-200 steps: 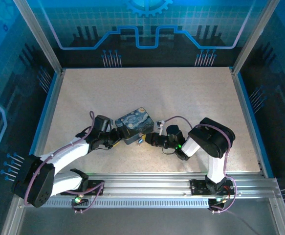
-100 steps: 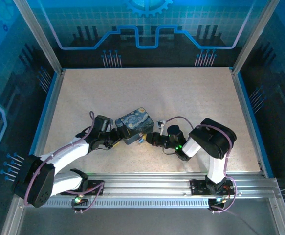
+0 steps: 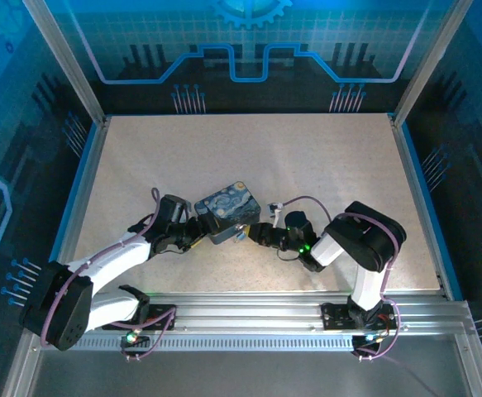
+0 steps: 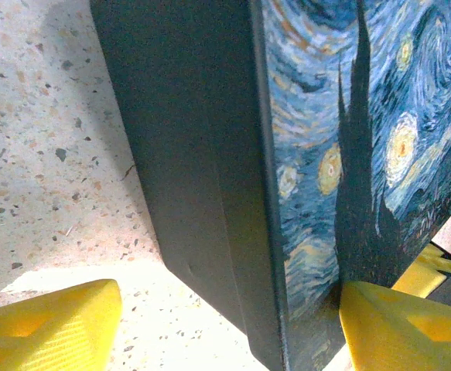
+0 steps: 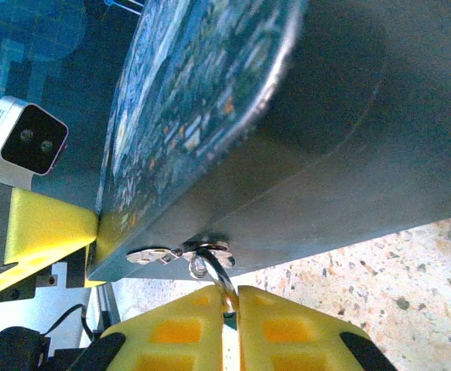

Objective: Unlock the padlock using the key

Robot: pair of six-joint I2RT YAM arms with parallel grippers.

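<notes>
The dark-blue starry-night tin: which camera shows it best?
The top external view: there the whole dark-blue rectangular starry-night tin shows, lying on the speckled table. The left wrist view catches a close slice of its dark side and painted lid; the right wrist view, its dark wall and a silvery clasp.

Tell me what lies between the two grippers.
The starry-night tin lies between the left gripper and the right gripper, with both close against it. This shows in the top external view.

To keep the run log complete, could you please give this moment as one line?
left gripper: open, straddling tin corner | right gripper: shut on silvery loop, likely padlock shackle, at tin latch
</notes>
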